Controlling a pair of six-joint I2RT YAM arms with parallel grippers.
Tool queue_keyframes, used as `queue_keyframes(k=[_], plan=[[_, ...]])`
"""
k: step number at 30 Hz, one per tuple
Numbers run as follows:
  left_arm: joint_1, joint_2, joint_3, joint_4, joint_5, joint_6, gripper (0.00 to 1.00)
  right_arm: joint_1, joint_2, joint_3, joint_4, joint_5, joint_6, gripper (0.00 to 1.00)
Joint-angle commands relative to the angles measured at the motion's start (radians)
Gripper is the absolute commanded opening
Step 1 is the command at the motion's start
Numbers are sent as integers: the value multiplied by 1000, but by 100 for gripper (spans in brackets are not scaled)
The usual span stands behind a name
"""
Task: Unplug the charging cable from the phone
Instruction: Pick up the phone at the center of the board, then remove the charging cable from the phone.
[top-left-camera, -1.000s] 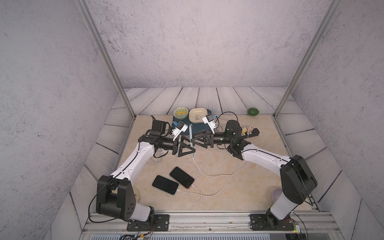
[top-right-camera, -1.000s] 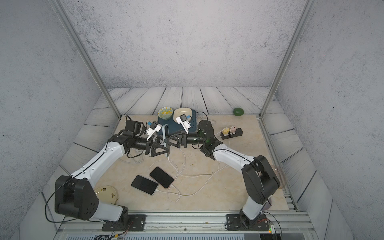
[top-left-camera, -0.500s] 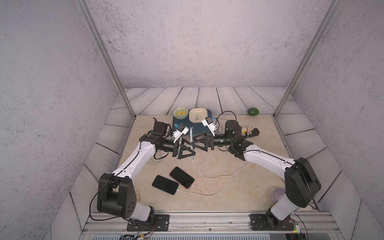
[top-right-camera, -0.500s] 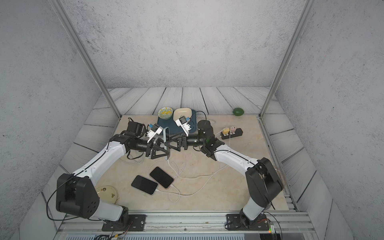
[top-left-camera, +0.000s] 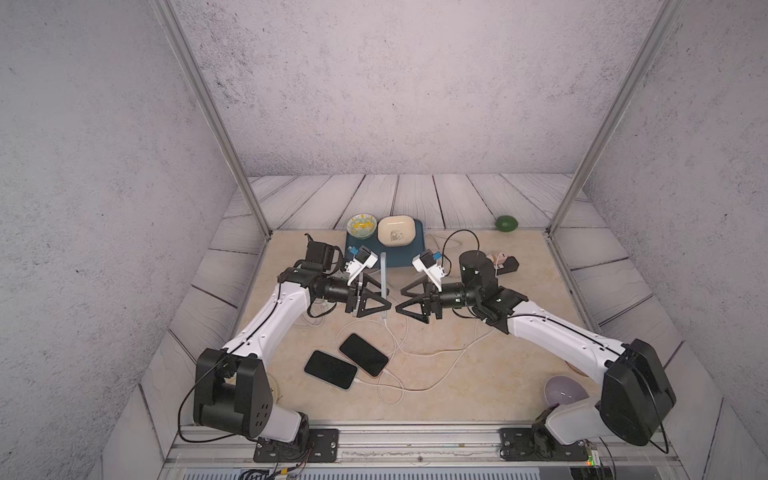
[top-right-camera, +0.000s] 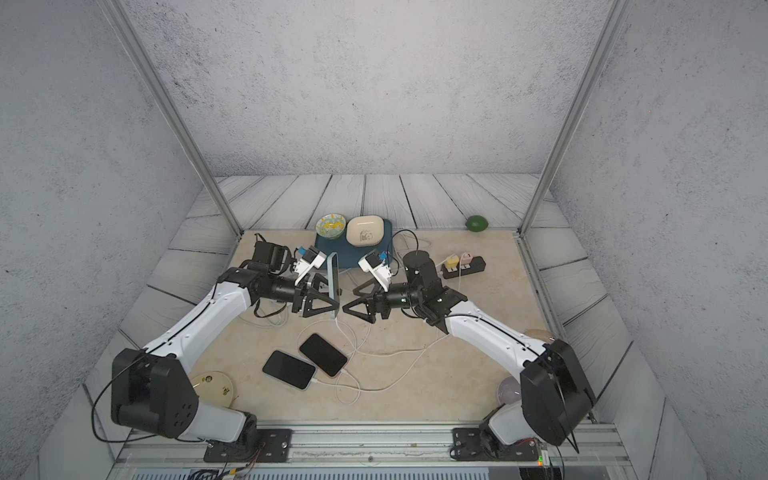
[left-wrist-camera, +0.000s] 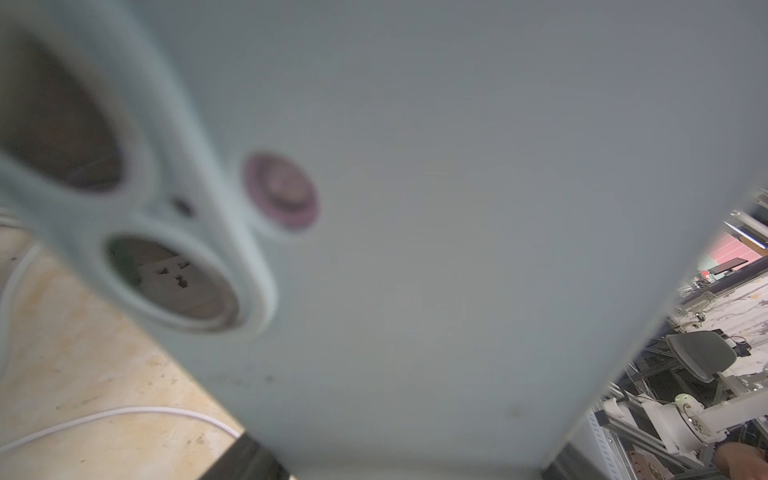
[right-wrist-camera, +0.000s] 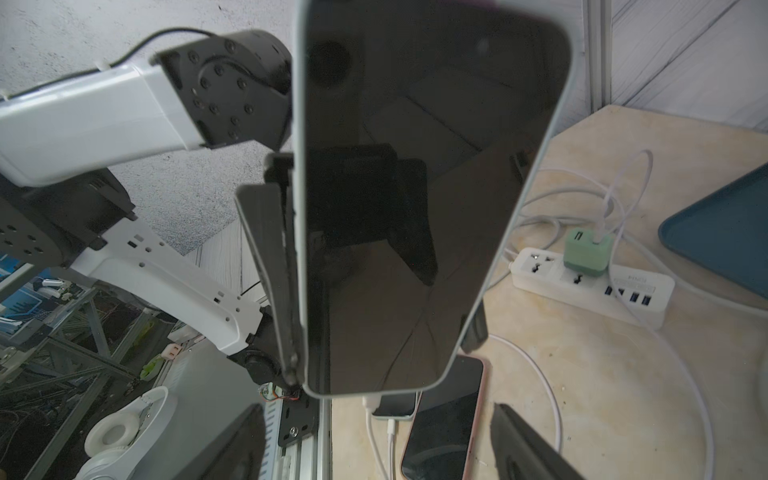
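Observation:
A pale blue phone (top-left-camera: 383, 282) (top-right-camera: 332, 282) stands upright on edge above the table, and my left gripper (top-left-camera: 387, 300) (top-right-camera: 337, 300) is shut on it across its width. The phone's back (left-wrist-camera: 457, 208) fills the left wrist view. Its dark screen (right-wrist-camera: 415, 187) faces the right wrist camera. The white charging cable (top-left-camera: 390, 332) is plugged into the phone's lower end, where its plug (right-wrist-camera: 370, 402) shows. My right gripper (top-left-camera: 400, 301) (top-right-camera: 349, 300) (right-wrist-camera: 382, 449) stands open close to the screen side, level with the plug, holding nothing.
Two dark phones (top-left-camera: 330, 370) (top-left-camera: 363, 354) lie on the table with loose white cables (top-left-camera: 432, 353) around them. A blue tray (top-left-camera: 399, 257) with a bowl (top-left-camera: 361, 226) and cream case (top-left-camera: 395, 230) stands behind. Power strips (top-right-camera: 463, 266) (right-wrist-camera: 590, 286), a lime (top-left-camera: 507, 223) and a purple bowl (top-left-camera: 563, 390) sit nearby.
My right gripper has sunk a little, toward the phone's lower end, with its jaws still apart. The left gripper keeps the phone in nearly the same place.

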Motion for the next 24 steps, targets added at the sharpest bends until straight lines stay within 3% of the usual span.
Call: queue_keyframes(k=[1, 8, 24], plan=[[-3, -32, 50, 39, 35, -13, 11, 10, -42, -45, -3, 17, -83, 79], [-3, -22, 49, 57, 39, -30, 11, 53, -24, -76, 17, 40, -124, 63], [-3, -19, 49, 66, 40, -44, 11, 113, 82, -74, 161, 55, -84, 50]])
